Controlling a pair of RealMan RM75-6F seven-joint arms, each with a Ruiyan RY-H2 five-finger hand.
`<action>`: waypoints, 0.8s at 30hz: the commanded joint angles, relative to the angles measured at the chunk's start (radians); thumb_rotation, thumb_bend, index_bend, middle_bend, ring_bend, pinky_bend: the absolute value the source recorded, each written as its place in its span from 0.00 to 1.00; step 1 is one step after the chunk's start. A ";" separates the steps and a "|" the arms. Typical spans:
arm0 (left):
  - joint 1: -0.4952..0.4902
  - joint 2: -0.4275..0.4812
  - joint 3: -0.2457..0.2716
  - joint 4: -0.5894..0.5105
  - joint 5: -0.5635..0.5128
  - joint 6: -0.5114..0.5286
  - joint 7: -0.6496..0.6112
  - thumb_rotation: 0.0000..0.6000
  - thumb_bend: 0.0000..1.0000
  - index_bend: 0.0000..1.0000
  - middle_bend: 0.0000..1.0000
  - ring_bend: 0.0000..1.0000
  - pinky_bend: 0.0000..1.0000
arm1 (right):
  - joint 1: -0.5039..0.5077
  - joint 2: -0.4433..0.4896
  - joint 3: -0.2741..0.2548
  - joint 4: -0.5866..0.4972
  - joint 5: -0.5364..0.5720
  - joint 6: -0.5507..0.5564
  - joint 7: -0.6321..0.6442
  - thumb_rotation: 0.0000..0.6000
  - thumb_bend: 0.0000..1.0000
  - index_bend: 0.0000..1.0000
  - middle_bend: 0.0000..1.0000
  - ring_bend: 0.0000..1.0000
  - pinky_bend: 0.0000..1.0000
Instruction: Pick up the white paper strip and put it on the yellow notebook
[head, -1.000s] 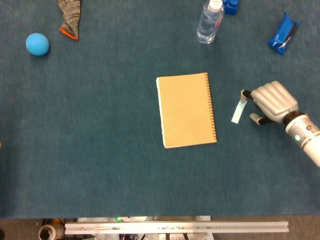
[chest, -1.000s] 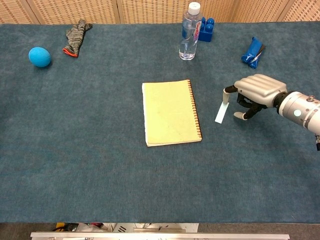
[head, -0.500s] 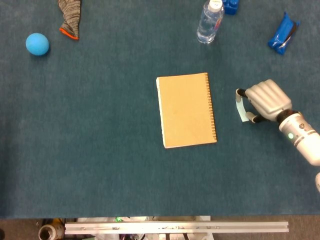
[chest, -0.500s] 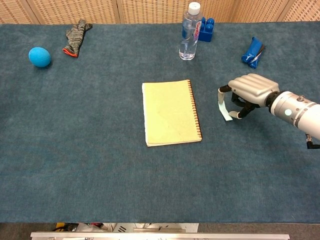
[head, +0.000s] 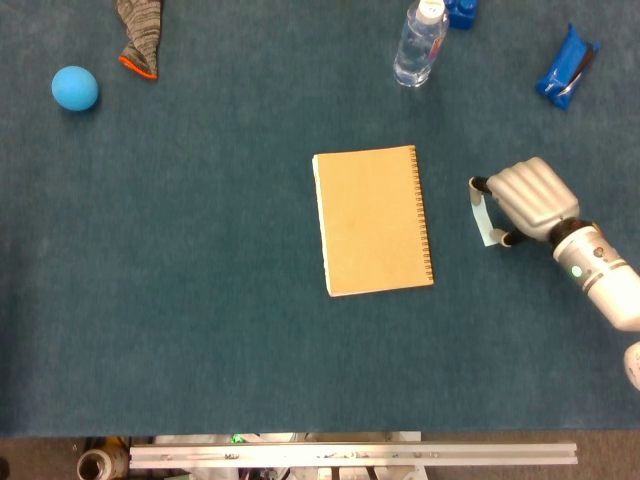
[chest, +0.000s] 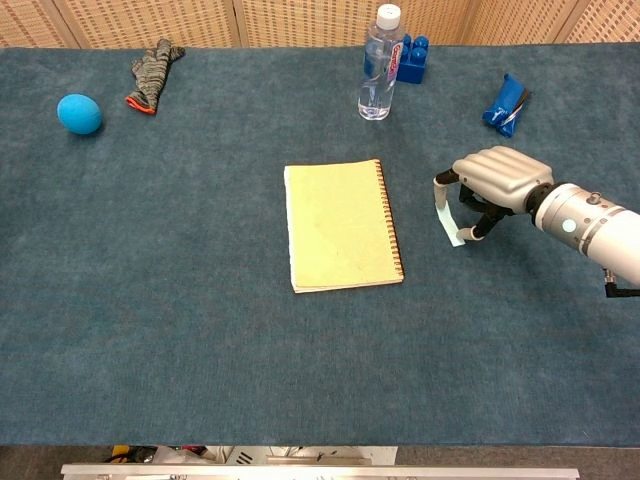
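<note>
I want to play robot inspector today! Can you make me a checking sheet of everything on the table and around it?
Surface: blue carpet-like table top, flat.
Job's things: yellow notebook lies closed mid-table, nothing on it; white paper strip hangs from the right hand, beside the notebook, not over it.
Clutter: blue ball, grey glove, water bottle upright, blue block behind it, blue packet.
Hands: right hand holds the strip in its fingers; left hand not in view.
Cables: nothing seen.
Surroundings: woven panels behind the table; metal rail at the near edge.
</note>
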 joint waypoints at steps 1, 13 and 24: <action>0.000 0.001 0.000 -0.002 0.000 0.000 0.001 1.00 0.14 0.00 0.00 0.00 0.03 | 0.003 -0.001 0.002 0.003 0.007 -0.004 0.000 1.00 0.12 0.46 0.95 1.00 1.00; -0.002 0.005 -0.003 -0.019 0.002 0.002 0.019 1.00 0.15 0.00 0.00 0.00 0.03 | 0.011 0.003 0.010 0.015 0.036 -0.022 0.023 1.00 0.10 0.46 0.95 1.00 1.00; -0.002 0.006 -0.006 -0.033 0.003 0.007 0.036 1.00 0.14 0.00 0.00 0.00 0.03 | 0.008 0.020 0.013 0.011 0.034 -0.015 0.064 1.00 0.09 0.46 0.95 1.00 1.00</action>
